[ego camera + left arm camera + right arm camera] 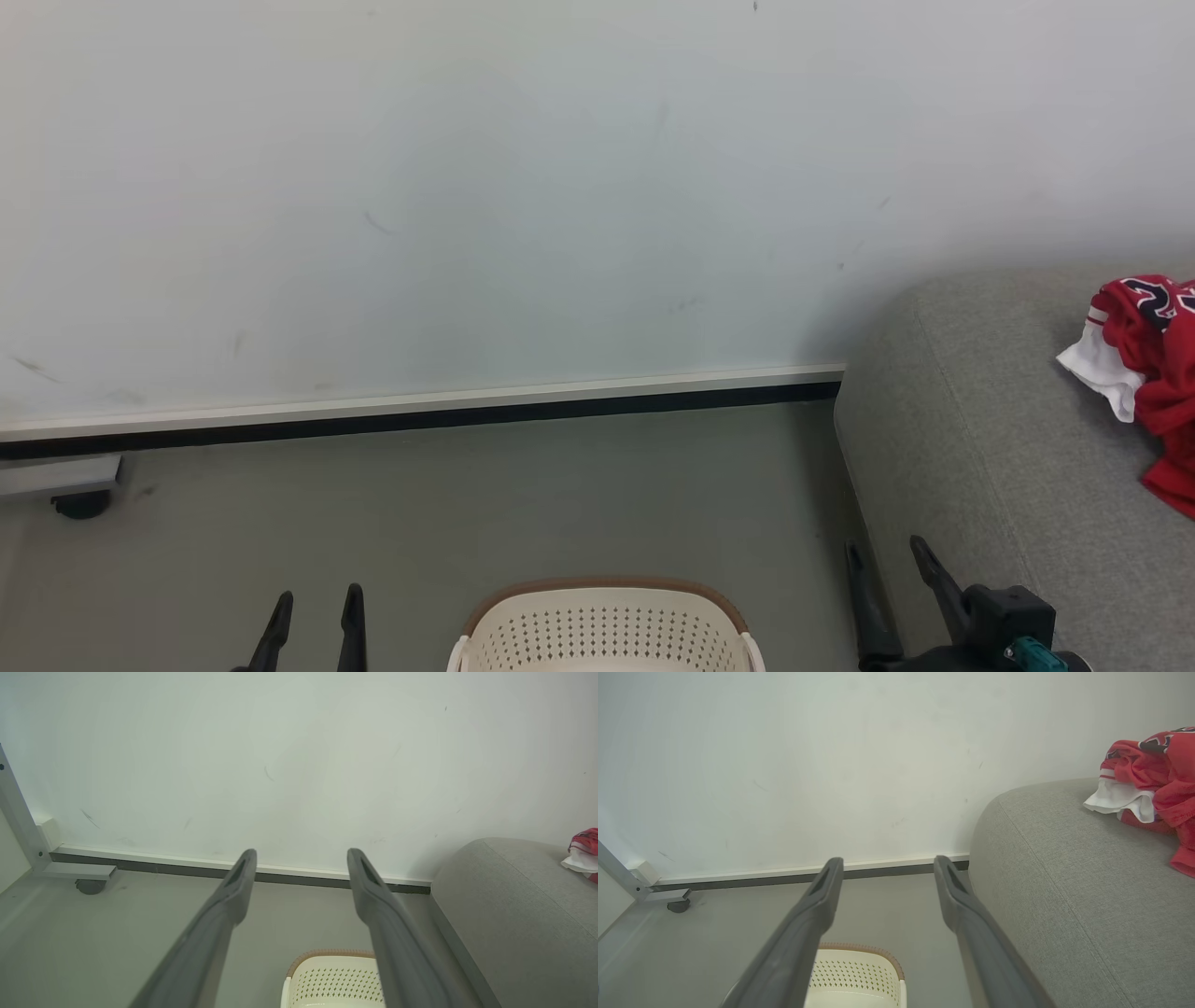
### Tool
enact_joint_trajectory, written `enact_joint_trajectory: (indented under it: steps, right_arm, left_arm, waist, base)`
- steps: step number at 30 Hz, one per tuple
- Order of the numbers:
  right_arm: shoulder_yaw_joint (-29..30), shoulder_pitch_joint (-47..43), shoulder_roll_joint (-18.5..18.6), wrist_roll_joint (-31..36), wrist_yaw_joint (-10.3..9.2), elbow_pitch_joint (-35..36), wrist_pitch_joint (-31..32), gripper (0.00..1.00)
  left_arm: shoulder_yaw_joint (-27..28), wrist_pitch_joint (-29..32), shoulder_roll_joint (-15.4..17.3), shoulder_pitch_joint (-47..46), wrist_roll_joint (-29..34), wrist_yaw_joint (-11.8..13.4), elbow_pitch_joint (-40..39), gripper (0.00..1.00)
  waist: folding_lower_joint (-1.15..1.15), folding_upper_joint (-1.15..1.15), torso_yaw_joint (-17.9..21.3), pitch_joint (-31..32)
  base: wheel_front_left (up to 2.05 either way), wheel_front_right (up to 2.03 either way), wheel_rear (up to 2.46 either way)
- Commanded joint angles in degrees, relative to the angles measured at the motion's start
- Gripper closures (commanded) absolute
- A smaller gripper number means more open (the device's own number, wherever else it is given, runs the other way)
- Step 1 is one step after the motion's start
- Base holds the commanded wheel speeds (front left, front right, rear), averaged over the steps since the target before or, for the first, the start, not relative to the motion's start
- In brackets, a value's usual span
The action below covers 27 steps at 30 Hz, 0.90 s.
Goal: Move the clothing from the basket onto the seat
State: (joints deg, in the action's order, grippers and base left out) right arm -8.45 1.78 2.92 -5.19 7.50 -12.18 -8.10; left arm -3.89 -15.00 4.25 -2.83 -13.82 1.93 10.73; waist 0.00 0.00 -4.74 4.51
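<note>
Red clothing (1153, 373) with white trim and dark navy numbers lies bunched on the grey sofa seat (980, 448) at the right; it also shows as clothing (1153, 784) on the seat (1064, 882) in the right wrist view. The cream basket (607, 630) with its brown rim stands on the floor at the bottom centre; only the far part of its inside is in view. My left gripper (316, 602) is open to the left of the basket, holding nothing. My right gripper (887, 555) is open between basket and sofa, also holding nothing.
A pale wall with a white and dark baseboard (420, 411) runs behind. A grey metal frame on a caster (79, 504) sits at the far left. Grey floor (467, 504) lies between the basket and the wall.
</note>
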Motion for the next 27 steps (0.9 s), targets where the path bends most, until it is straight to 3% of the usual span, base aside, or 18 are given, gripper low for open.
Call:
enact_joint_trajectory:
  steps: [1,27]
  right_arm:
    - [-0.3,-0.7,-0.1,0.0,-0.02,-0.2,-0.4,0.0]
    - [-0.7,-0.1,-0.1,-0.8,-0.02,1.0,-0.3,0.0]
  left_arm:
    - [0.4,-0.2,0.0,1.0,0.8,-0.4,0.2,0.0]
    - [1.6,-0.2,-0.9,1.3,0.6,-1.9,0.8,0.0]
  waist:
    - [0.0,0.0,0.0,-0.2]
    - [0.0,0.0,0.5,-0.7]
  base:
    - [0.0,0.0,0.0]
    - [0.0,0.0,0.0]
